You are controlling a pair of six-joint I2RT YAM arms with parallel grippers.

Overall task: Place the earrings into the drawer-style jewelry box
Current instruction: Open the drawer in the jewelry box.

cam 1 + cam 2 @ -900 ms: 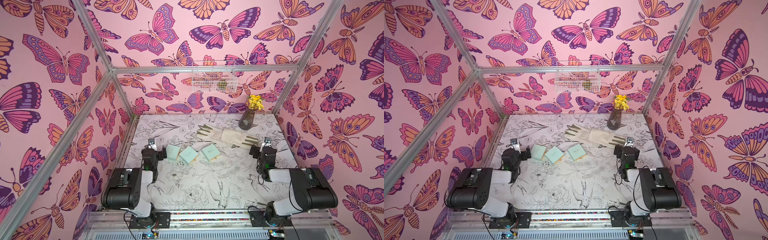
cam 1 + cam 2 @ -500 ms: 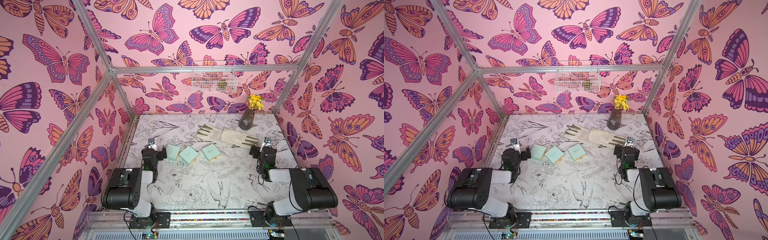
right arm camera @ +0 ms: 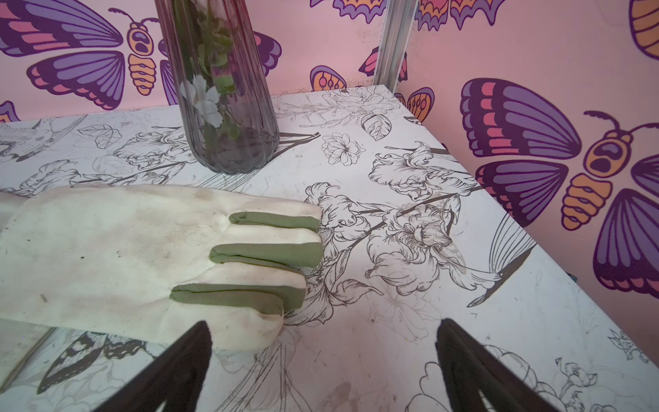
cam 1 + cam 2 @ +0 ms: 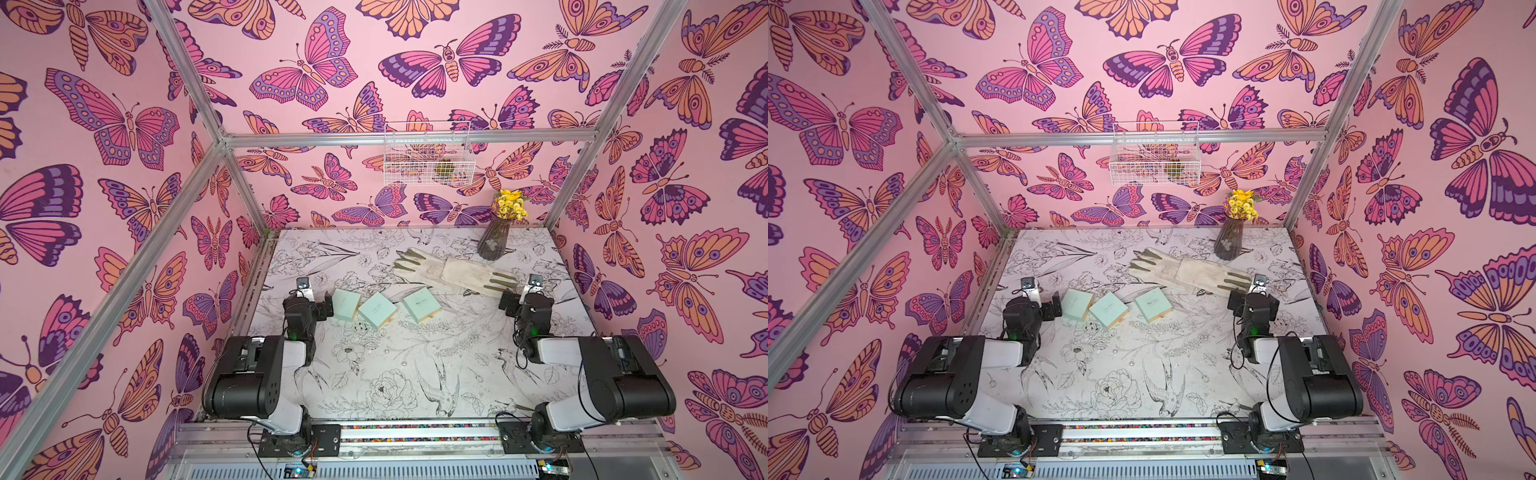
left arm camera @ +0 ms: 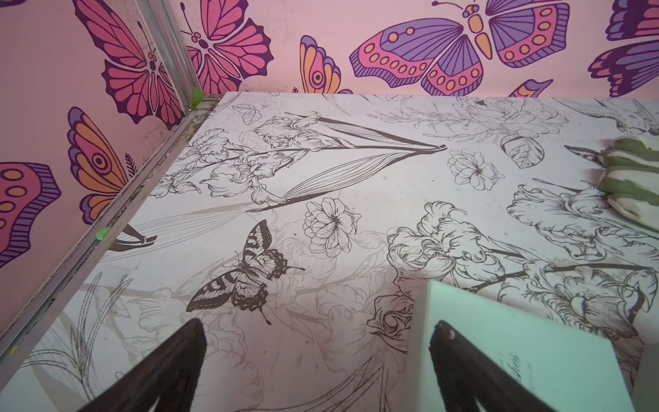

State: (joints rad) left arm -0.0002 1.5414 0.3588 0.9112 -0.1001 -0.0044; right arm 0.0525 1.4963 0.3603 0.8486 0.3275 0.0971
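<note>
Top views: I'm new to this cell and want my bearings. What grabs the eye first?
The butterfly wallpaper on every wall dominates. On the floral table, three mint-green boxes lie in a row on the left arm's side. Behind them lie pale gloves, and a vase of yellow flowers stands in the back right corner.

The flower-printed table (image 4: 478,374) is carrying three mint boxes (image 4: 377,309) at ten o'clock, with pale gloves (image 4: 453,272) lying at one o'clock and a vase (image 4: 493,240) standing beyond them.
</note>
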